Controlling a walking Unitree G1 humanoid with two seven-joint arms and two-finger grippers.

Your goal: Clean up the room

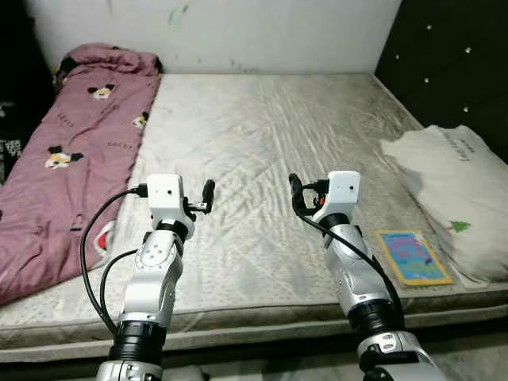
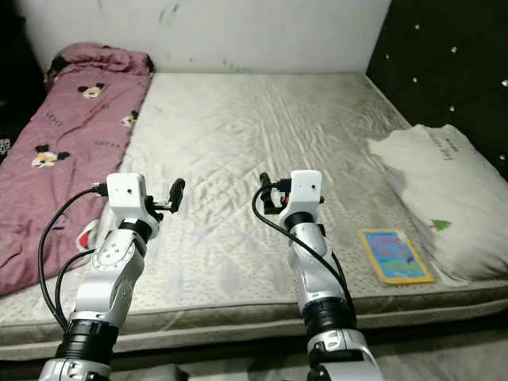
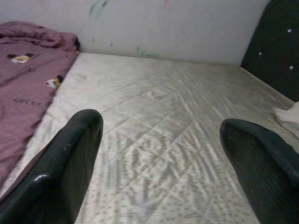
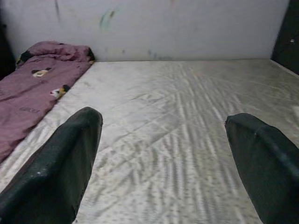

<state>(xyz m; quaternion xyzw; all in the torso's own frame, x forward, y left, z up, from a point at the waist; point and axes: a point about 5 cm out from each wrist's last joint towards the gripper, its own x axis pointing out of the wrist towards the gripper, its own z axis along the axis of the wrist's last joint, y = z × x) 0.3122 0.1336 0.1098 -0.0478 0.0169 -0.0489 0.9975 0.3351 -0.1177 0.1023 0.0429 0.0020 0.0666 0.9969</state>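
A wide bare mattress (image 1: 262, 127) lies before me. A pink blanket (image 1: 71, 151) with a cartoon mouse print is spread along its left side, bunched up at the far end. A colourful book (image 1: 411, 256) lies flat near the front right edge, beside a white pillow (image 1: 456, 190). My left gripper (image 1: 206, 197) is held up over the front of the mattress, open and holding nothing. My right gripper (image 1: 295, 194) is raised level with it, a little left of the book, also open with nothing in it. The left wrist view shows two black fingers (image 3: 70, 163) spread wide over bare mattress.
A black tufted headboard (image 1: 452, 63) stands along the right side behind the pillow. A stained white wall (image 1: 238, 32) closes the far end. Dark items (image 1: 9, 135) sit off the bed's left edge.
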